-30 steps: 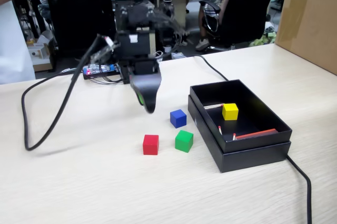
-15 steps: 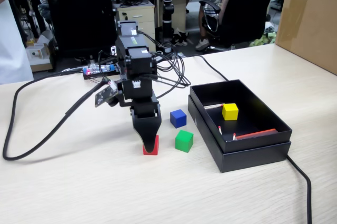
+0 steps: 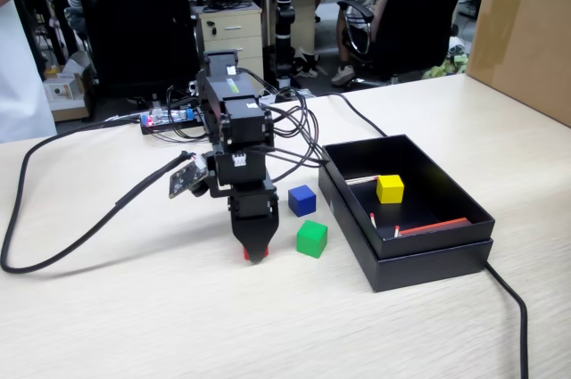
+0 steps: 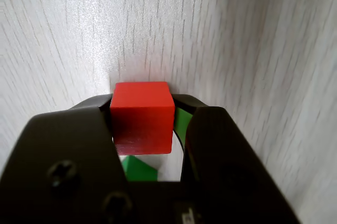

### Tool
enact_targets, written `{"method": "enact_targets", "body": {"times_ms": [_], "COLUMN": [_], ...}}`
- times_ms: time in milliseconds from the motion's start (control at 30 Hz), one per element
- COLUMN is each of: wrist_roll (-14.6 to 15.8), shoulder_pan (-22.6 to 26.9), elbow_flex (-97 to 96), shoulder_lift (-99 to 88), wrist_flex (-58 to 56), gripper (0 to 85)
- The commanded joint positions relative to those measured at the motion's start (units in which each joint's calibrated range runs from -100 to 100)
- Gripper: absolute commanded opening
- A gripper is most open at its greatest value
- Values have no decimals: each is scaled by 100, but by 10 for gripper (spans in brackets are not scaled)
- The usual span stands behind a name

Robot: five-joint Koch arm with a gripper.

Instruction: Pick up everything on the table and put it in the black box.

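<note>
My gripper (image 3: 256, 252) points straight down at the table with its jaws closed around the red cube (image 3: 251, 255), which rests on the table top. In the wrist view the red cube (image 4: 142, 116) fills the space between both fingers of the gripper (image 4: 142, 100). The green cube (image 3: 311, 238) sits on the table just right of the gripper and shows behind the jaws in the wrist view (image 4: 138, 170). The blue cube (image 3: 302, 201) lies behind it. The yellow cube (image 3: 390, 188) lies inside the black box (image 3: 428, 263) at the right.
Red-and-white sticks (image 3: 433, 226) lie inside the box. A thick black cable (image 3: 53, 245) loops over the table's left part, and another runs past the box's right front corner. A big brown carton (image 3: 526, 31) stands at the back right.
</note>
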Motion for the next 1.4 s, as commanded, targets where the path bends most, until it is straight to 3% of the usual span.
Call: {"method": "enact_targets", "body": {"times_ms": [0, 167, 300, 567, 867, 1033, 1200, 1367], "wrist_roll": [-15, -34, 122, 449, 562, 557, 523, 269], "shoulder_pan": [122, 586, 1221, 1861, 1880, 1890, 1851, 1602], "elbow_flex": [-7, -97, -61, 655, 556, 501, 447, 438], "shoulder_lift": [-1947, -3496, -3852, -1500, -651, -720, -2005, -3324], "wrist_flex": [-362, -371, -388, -379, -388, -474, -630, -630], "gripper": [37, 37, 39, 43, 122, 286, 348, 348]}}
